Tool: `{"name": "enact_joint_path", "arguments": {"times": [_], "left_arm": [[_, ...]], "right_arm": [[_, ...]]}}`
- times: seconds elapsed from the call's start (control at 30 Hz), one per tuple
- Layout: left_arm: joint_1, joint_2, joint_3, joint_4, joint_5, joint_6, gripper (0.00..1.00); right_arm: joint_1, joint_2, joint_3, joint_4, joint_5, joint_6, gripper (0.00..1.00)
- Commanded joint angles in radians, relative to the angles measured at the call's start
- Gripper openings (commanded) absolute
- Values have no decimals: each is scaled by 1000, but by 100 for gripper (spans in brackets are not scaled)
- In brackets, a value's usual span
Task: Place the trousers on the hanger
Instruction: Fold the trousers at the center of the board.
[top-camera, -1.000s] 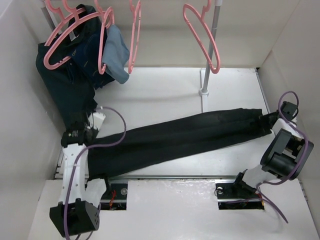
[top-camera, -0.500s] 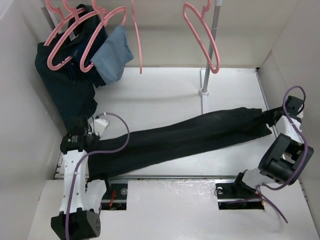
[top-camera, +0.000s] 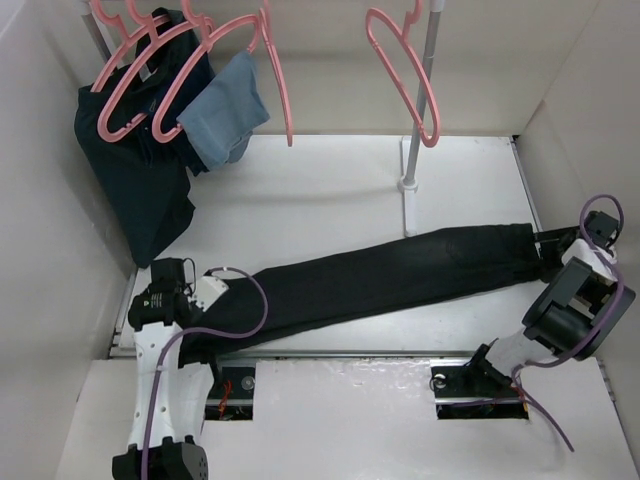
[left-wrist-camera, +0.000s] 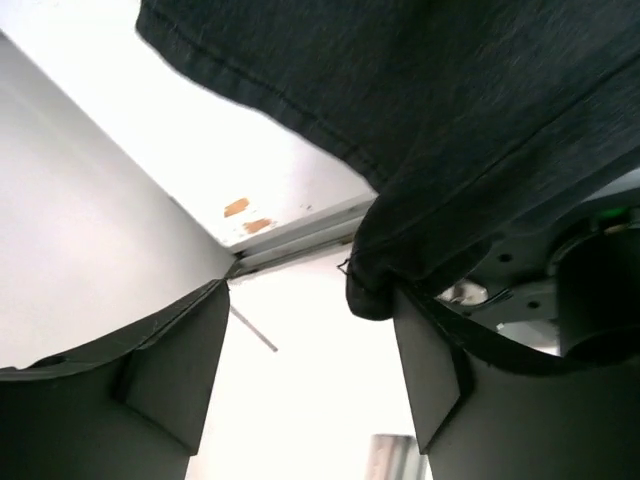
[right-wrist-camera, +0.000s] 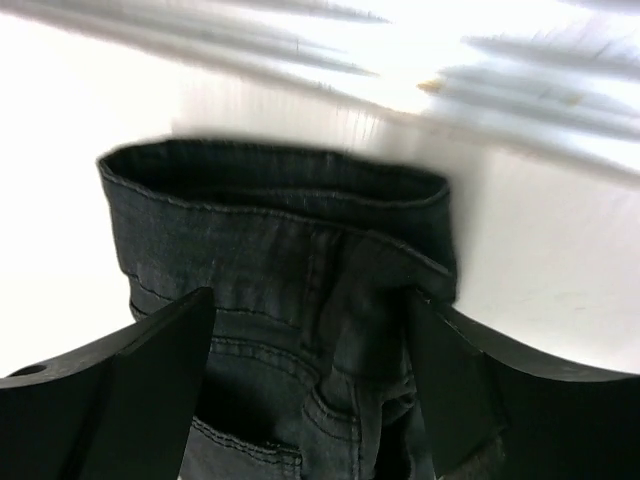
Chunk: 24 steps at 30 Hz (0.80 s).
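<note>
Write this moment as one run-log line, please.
trousers: flat on table | left end effector: open | right end effector: open | hanger: hanging, bare

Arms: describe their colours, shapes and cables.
The left arm and right arm have white links with boxy black joint housings. A thin purple cable loops loosely along each. In the wrist views the jaws are flat, angular, dark grey plates. No markings are legible.
</note>
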Motion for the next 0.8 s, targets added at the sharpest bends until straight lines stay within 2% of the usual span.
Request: {"name": "enact_joint_path", "arguments": {"times": [0.0, 0.07, 0.1, 0.17, 0.23, 0.33, 0.43, 0.57, 0.63, 0.77], "left_arm": [[5, 2, 40, -47, -63, 72, 63], [5, 13, 98, -47, -63, 100, 65], [5, 13, 137, -47, -12, 100, 67], [5, 60, 247, 20, 31, 55, 68], [5, 128, 316, 113, 87, -42, 62], [5, 201, 326, 175, 165, -123, 58], [-20, 287, 283, 163, 210, -151, 56], [-103, 307, 148, 236, 235, -173, 56], [-162, 327, 65, 298, 235, -214, 56], [-303, 422, 4, 391, 171, -240, 56]], "right_arm": [[-13, -65, 70, -21, 140, -86, 81], [45, -100, 92, -37, 180, -117, 81], [75, -111, 102, -37, 203, -130, 81], [200, -129, 111, -37, 285, -154, 80], [328, -129, 144, -58, 394, -175, 77], [424, -129, 144, -67, 438, -186, 73], [511, -129, 118, -67, 413, -218, 66], [593, -105, 67, -57, 401, -218, 60], [593, -65, 32, -35, 346, -198, 58], [551, 22, 20, -1, 228, -175, 52]]}}
